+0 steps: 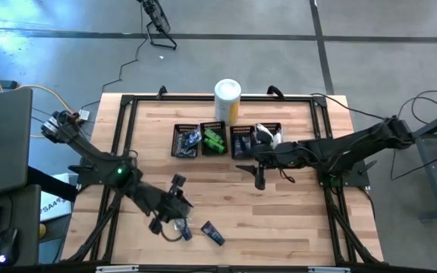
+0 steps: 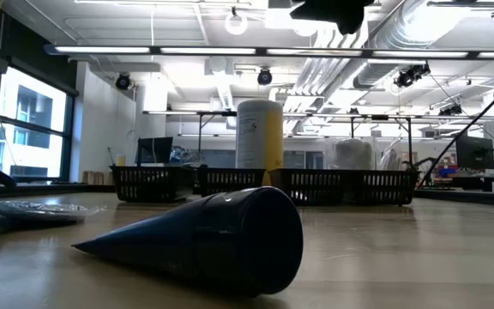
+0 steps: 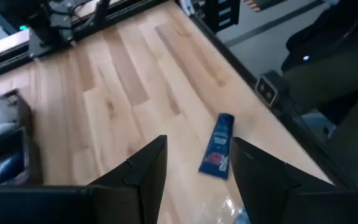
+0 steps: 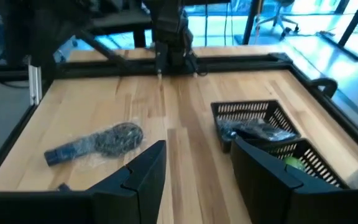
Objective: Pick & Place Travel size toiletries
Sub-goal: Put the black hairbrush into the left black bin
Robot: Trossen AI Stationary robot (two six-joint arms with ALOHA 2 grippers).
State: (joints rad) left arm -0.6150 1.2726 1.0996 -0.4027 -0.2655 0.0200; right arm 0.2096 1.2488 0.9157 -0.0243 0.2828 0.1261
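Near the table's front edge, your left gripper (image 1: 174, 203) hangs open over the blue tube (image 3: 219, 145); right gripper (image 1: 260, 180) open too, empty.

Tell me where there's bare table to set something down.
Bare wood lies between the table's left edge and the mesh bins, and right of the blue tube. Crowded: the bin row, and around the left gripper, where a clear sachet lies.

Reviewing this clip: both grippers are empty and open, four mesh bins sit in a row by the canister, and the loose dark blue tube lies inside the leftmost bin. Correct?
Not quite. The dark blue tube lies on the bare table near the front edge, beside the left gripper, not in a bin; the high view shows it. The rest stands: the left and right gripper are open and empty, and four mesh bins line up by the canister.
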